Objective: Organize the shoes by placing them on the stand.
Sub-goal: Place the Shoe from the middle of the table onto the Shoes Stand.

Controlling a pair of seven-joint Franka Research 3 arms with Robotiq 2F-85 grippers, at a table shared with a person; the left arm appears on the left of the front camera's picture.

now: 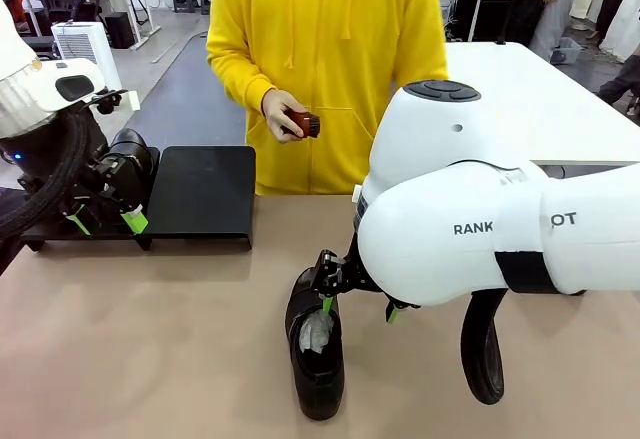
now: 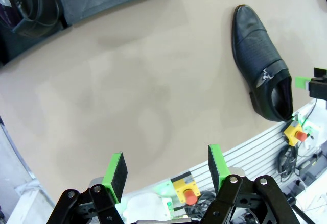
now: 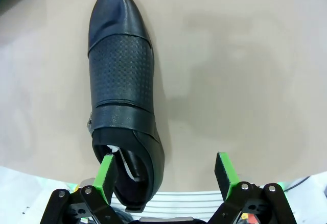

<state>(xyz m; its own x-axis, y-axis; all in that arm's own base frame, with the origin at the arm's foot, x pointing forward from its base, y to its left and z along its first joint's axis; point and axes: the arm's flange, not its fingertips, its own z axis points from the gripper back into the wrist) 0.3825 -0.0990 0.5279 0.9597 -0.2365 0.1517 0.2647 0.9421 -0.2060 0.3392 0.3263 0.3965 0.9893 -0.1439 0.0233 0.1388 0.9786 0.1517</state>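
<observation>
Down on the tan desk (image 1: 150, 349) lies a glossy black leather dress shoe (image 3: 122, 81), flat on its sole with its toe away from the robot's side and white crumpled paper peeking out of its opening. It is well apart from the stand. The robot's right hand (image 3: 166, 175) hangs right over the heel end with its jaws spread wide and holds nothing. One green pad (image 3: 106, 170) sits at the edge of the shoe's opening and the other stands off over bare desk, so there is no squeeze on the leather. Over at the far left, the low matte-black two-panel stand (image 1: 205, 194) sits on the desk, its right panel bare. The robot's left hand (image 2: 166, 170) hovers by the stand's front edge, fingers well apart with only air between them. Its wrist camera catches a second black shoe (image 2: 30, 4), paper-stuffed, just beside that bare panel. Whether it rests on the stand's other half I cannot tell. Across the desk, a person in a yellow hooded top (image 1: 330, 39) holds a small red-handled brush (image 1: 303, 123) in one hand (image 1: 280, 114).
</observation>
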